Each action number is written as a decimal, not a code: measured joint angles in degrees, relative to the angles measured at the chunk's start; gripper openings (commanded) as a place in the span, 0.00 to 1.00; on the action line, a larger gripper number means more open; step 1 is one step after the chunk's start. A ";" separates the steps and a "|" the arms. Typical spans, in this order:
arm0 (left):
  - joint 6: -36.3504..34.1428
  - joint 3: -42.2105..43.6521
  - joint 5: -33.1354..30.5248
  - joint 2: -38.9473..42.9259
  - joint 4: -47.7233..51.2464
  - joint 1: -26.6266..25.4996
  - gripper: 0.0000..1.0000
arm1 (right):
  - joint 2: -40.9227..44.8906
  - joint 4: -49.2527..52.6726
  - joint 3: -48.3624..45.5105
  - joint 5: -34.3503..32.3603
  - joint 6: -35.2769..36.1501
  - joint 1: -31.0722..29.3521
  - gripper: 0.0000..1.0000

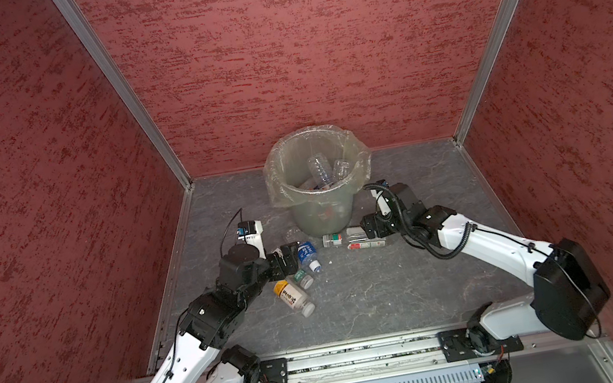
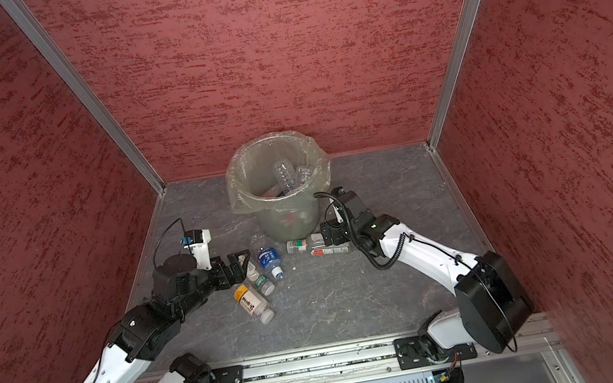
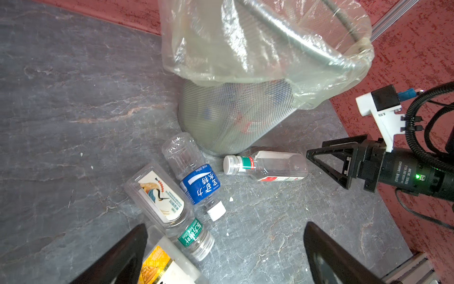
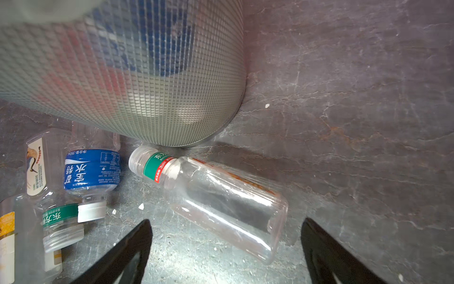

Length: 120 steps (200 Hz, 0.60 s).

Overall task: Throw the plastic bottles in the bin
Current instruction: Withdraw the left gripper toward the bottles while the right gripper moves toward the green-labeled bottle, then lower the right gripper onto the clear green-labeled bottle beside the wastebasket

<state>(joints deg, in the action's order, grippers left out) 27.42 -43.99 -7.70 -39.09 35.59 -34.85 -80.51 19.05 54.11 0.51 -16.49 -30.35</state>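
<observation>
Through the wall of the bin [image 4: 147,110], the bottles inside [image 4: 167,49] show only as blurred blue and red patches.

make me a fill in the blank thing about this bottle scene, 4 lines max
1. The bin is lined with a clear plastic ____.
2. The blue-labelled bottle lies on its side with a ____ cap.
3. The left pincer and the right pincer both stand ____.
4. The yellow-labelled bottle lies nearest the ____ pincer.
Missing words: bag; white; open; left.
</observation>
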 measured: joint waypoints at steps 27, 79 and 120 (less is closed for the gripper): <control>1.70 2.36 0.13 2.62 1.79 0.00 0.99 | -2.69 -2.14 0.00 2.25 0.22 0.50 0.94; 4.35 5.38 0.20 6.45 4.28 0.00 0.99 | -7.08 -4.68 -0.72 5.31 0.48 1.31 0.94; 5.53 6.82 0.63 6.84 4.55 0.00 0.99 | -7.74 -5.11 -1.20 7.08 0.63 1.38 0.94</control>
<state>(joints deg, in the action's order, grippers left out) 32.95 -37.17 -7.07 -32.25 40.14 -34.85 -88.25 13.93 52.90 7.60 -15.86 -28.97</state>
